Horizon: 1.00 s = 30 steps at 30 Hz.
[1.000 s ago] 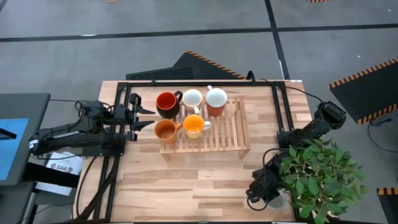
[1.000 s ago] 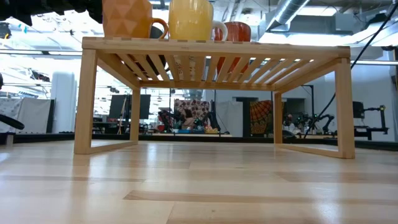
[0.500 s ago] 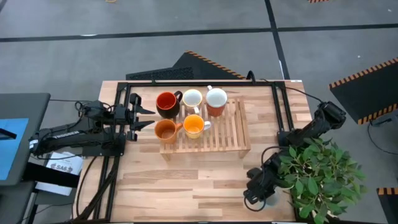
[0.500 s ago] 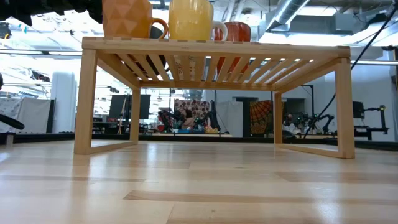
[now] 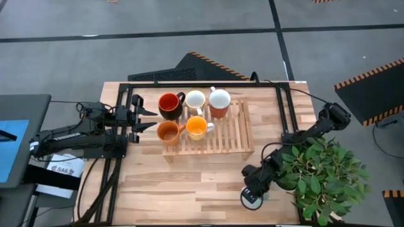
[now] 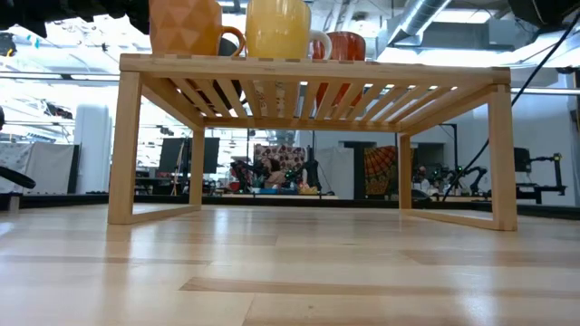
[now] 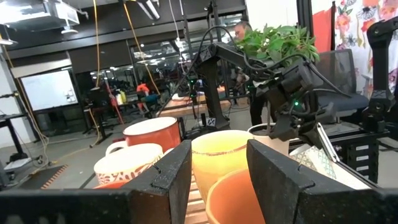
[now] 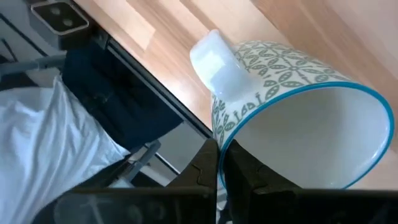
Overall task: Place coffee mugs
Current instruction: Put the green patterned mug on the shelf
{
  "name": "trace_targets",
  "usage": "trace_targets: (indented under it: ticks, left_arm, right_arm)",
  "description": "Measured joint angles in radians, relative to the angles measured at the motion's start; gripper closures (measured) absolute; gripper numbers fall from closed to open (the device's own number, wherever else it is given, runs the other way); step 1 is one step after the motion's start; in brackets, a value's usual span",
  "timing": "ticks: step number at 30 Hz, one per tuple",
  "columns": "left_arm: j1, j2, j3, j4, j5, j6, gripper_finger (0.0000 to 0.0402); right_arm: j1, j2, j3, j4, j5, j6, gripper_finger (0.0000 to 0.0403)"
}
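Observation:
A wooden slatted rack (image 5: 233, 135) stands mid-table. On its left part rest five coffee mugs: a dark one with a red inside (image 5: 169, 104), two pale ones (image 5: 195, 99) (image 5: 219, 101) and two orange ones (image 5: 167, 131) (image 5: 197, 127). A sixth pale mug with a leaf pattern and a blue rim (image 5: 252, 199) (image 8: 298, 124) is near the table's front right. My right gripper (image 5: 254, 190) (image 8: 219, 169) is shut on it. My left gripper (image 5: 144, 118) (image 7: 217, 180) waits open, level, just left of the rack. My right gripper pinches the patterned mug's rim (image 8: 219, 144), a little way round from the handle (image 8: 214, 59). One finger is inside the mug and one outside. The fingers slant down from the table's right. The mug hangs tilted below them; whether it is clear of the table does not show.
A leafy potted plant (image 5: 325, 180) fills the near right corner, close beside my right arm. The rack's right end is bare slats. A black frame (image 5: 281, 107) runs around the rack. Beyond the near edge in the right wrist view lies white cloth (image 8: 50, 149).
My right gripper has moved toward the table's left, out from beside the plant, rolling its wrist as it went. The patterned mug has come with it and now shows clear of the leaves.

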Motion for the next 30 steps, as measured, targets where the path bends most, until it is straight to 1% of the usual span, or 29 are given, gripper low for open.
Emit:
trace_targets:
  ticks: [4, 10, 20, 24, 27, 30]
  left_arm:
    - [0.0, 0.0, 0.0, 0.0, -0.002, -0.001, 0.026]
    - [0.0, 0.0, 0.0, 0.0, -0.052, -0.001, 0.026]
    - [0.0, 0.0, 0.0, 0.0, -0.073, -0.034, 0.026]
    - [0.0, 0.0, 0.0, 0.0, -0.1, -0.042, 0.026]
    - [0.0, 0.0, 0.0, 0.0, -0.109, -0.054, 0.026]
    - [0.0, 0.0, 0.0, 0.0, -0.11, -0.059, 0.026]
  right_arm:
    - [-0.01, 0.0, 0.0, 0.034, 0.0, -0.097, 0.037]
    - [-0.032, 0.0, 0.0, 0.076, 0.02, -0.232, 0.0371]
    - [-0.089, 0.0, 0.0, 0.338, 0.018, -0.534, 0.0371]
    - [-0.11, 0.0, 0.002, 0.44, -0.022, -0.639, 0.0371]
    - [-0.13, 0.0, 0.046, 0.435, -0.03, -0.729, 0.0371]
    - [-0.158, 0.0, 0.127, 0.377, -0.03, -0.846, 0.0371]
